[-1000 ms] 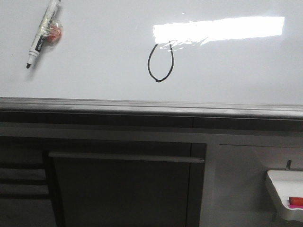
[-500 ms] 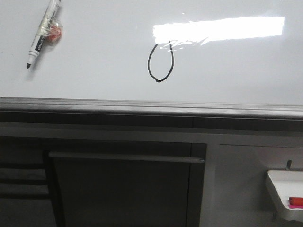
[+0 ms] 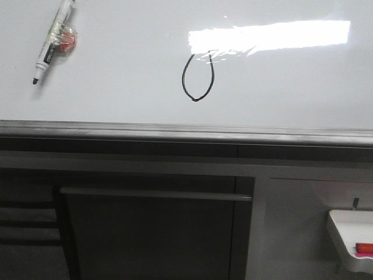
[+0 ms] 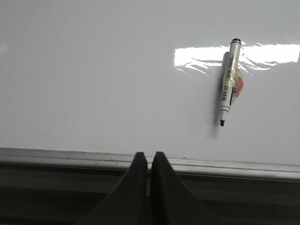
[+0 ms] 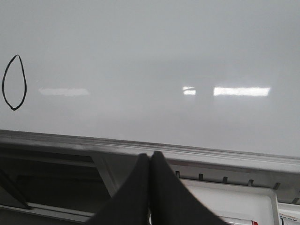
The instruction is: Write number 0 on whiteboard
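Nothing has shifted over the last second: the number 0 (image 3: 197, 77) stands complete at upper centre of the whiteboard (image 3: 116, 87), the marker (image 3: 52, 39) rests at upper left, and the left gripper (image 4: 149, 161) and right gripper (image 5: 149, 161), fingers pressed together and empty, hang below the board's edge, so the task appears finished.

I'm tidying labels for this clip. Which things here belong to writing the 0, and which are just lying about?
Belong to the job:
- number 0, drawn
- whiteboard
- black marker, lying on the board
- left gripper, right gripper, both shut, empty

Lying about:
- small white tray
- red item in it
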